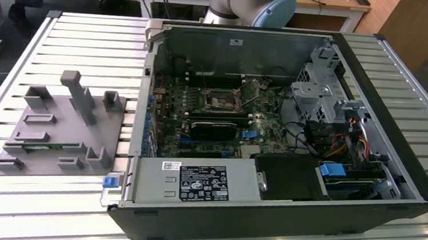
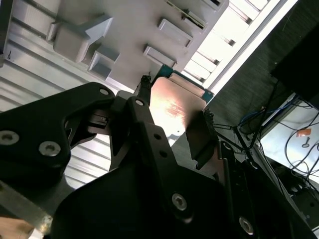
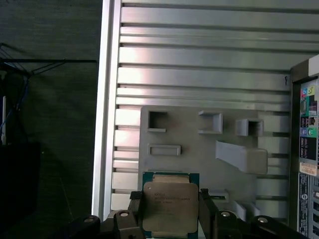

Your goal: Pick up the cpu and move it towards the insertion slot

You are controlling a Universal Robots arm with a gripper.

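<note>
Grey plastic is my landmark: the tray [image 1: 52, 141] lies on the slatted metal table [image 1: 90, 36] at the exterior view's left, with a tall post [image 1: 75, 89] standing up from it. In both wrist views my gripper [image 3: 170, 215] hangs over that tray, clamped on the chip [image 3: 170, 205]. One finger [image 3: 135, 211] presses on each of two opposite edges, and the silvery top is bare between them. The chip looks lifted clear of the tray, whose pockets show beyond it, though I cannot judge how high.

Just beside the tray, toward the exterior view's right, stands the open computer case [image 1: 267, 221]. The socket [image 1: 221, 102] sits inside it on the green board, well apart from the tray and past the case wall nearest the tray.

I judge the carry to be at its start, so the grip matters most. I hold only thin edges, and any tilt or slackening could let the chip slide out. I want steady pressure, no harder than needed, and the chip kept flat. Travelling away from the tray, I should stay above its post and above the case wall. I should also go slowly and keep the chip's sides square to the socket's metal frame. The cables [image 1: 304, 136], farther from the tray than the socket, are worth avoiding.
</note>
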